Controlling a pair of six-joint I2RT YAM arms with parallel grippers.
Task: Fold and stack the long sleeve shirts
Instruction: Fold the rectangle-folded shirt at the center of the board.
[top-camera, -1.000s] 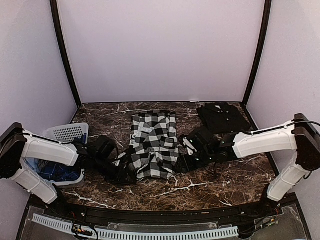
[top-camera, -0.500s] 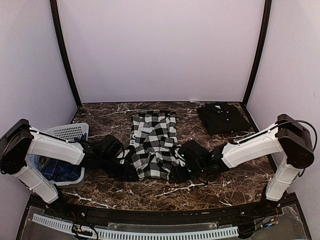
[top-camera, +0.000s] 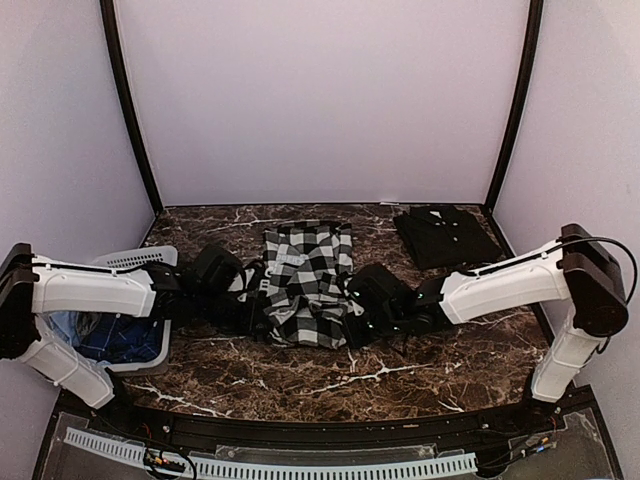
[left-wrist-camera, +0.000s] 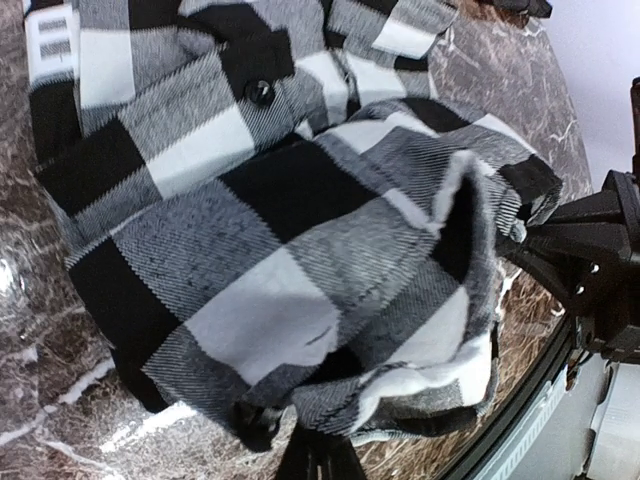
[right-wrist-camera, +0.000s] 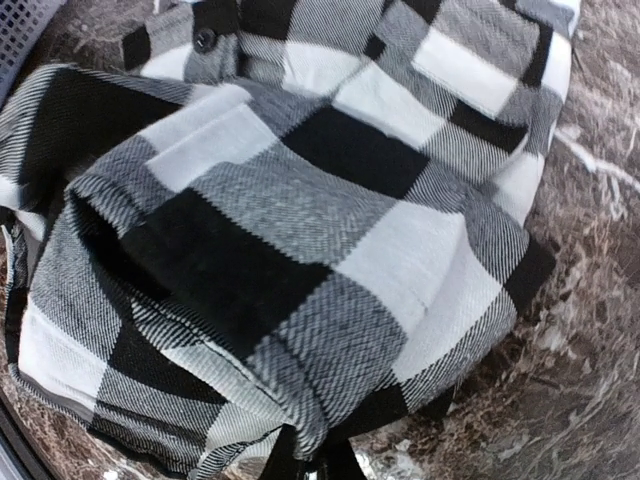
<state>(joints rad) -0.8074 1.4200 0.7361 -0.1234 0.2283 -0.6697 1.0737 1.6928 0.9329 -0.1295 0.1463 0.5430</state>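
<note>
Folding | checked shirt (top-camera: 308, 285) hem carried farther back | left fingers (left-wrist-camera: 316, 464), right fingers (right-wrist-camera: 290, 466) pinching it

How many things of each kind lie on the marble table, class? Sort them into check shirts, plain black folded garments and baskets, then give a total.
Black-and-white check shirt: 1
Black folded garment: 1
White basket: 1
Total: 3
</note>
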